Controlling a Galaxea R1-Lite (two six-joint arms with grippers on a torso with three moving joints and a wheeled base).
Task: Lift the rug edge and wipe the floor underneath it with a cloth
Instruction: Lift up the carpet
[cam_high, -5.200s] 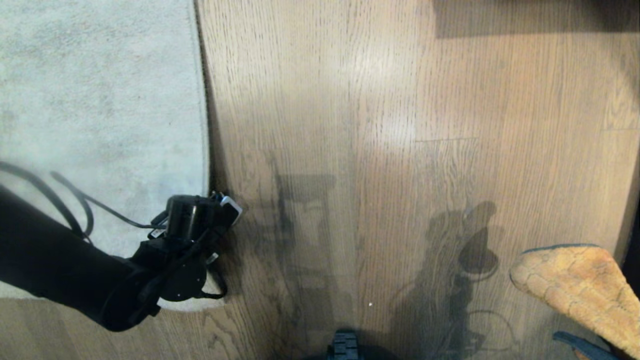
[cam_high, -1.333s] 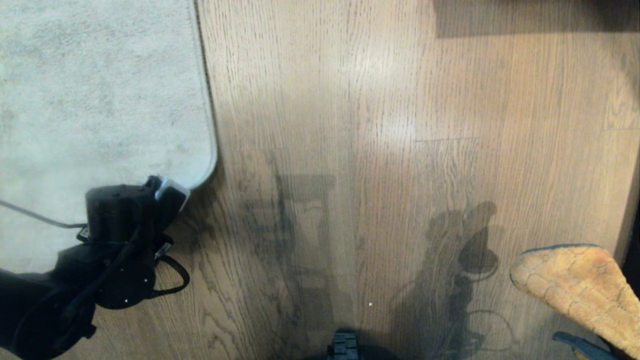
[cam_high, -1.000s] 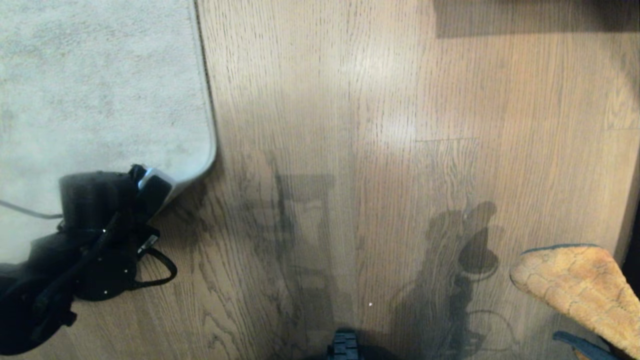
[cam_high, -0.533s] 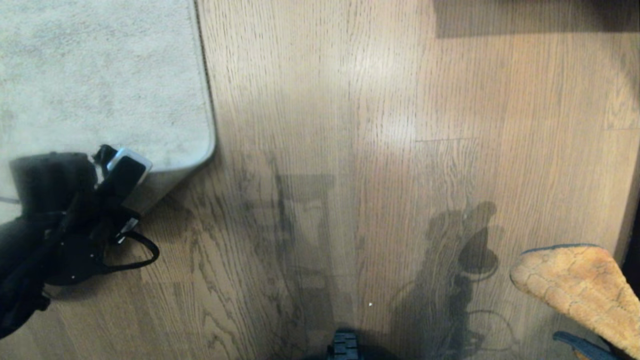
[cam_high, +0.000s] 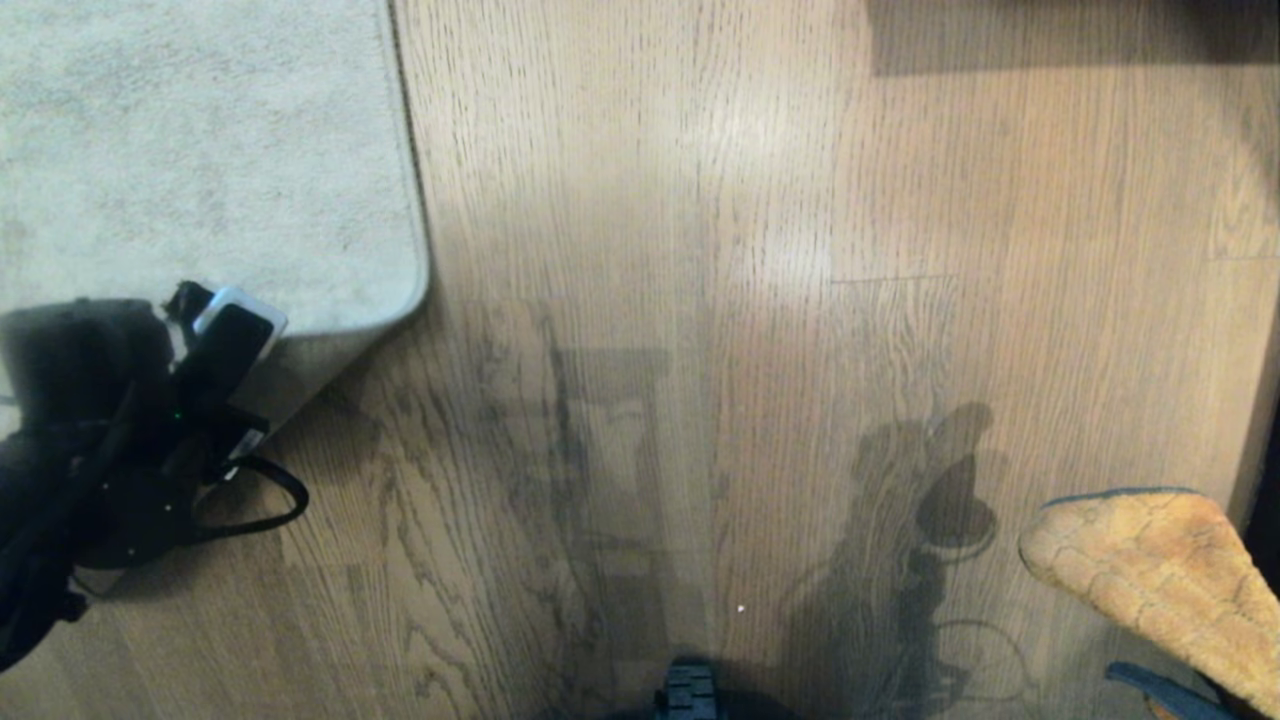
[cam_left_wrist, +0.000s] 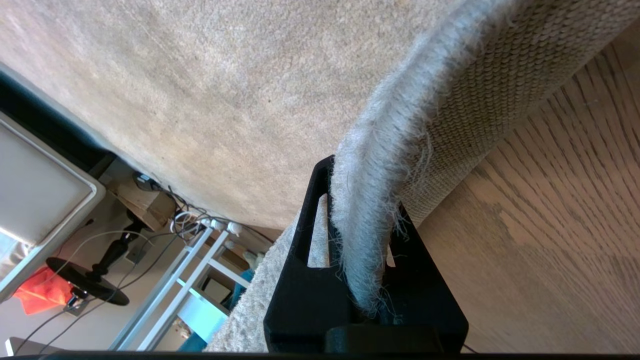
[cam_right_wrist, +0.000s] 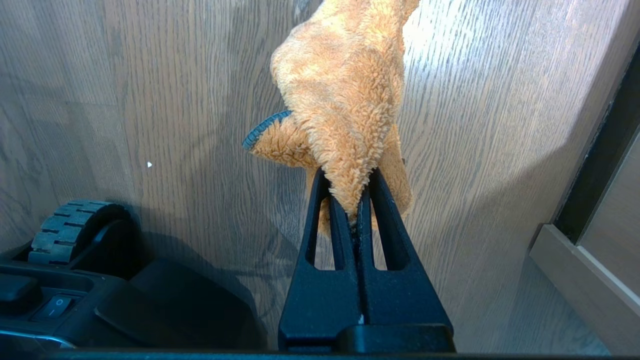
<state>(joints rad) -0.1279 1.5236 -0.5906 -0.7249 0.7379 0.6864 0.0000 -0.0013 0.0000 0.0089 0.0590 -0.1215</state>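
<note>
Two grippers are at work here, each with something in it. On the left, the left gripper (cam_left_wrist: 367, 280) has its fingers (cam_left_wrist: 312, 210) pinched on the rug edge (cam_left_wrist: 380, 165), and the corner of the rug (cam_high: 200, 150) is peeled up and folded back toward the left, so its woven tan underside (cam_left_wrist: 480, 100) shows in the left wrist view. In the head view that gripper (cam_high: 215, 350) sits at the lifted corner, and a strip of floor (cam_high: 640, 300) lies bare just beside it, partly in shadow; how much of the formerly covered boards is truly open I can only guess, since the arm hides some of it. Moving right, the wide stretch of wood planks between the two arms carries nothing but shadows. At the far right the cloth (cam_high: 1150, 570) hangs well apart from the rug, and the right wrist view shows the right gripper (cam_right_wrist: 357, 200) with its fingers (cam_right_wrist: 320, 210) pressed together on a fold of the cloth (cam_right_wrist: 345, 85), held off the floor (cam_right_wrist: 150, 100). The lifting step looks about done, and the wiping has not begun. The next move, as I judge it, calls for the left side to hold the corner up while the right arm carries the cloth across to the bared floor, presses it down flat, and sweeps beneath the raised rug without snagging the fringe.
</note>
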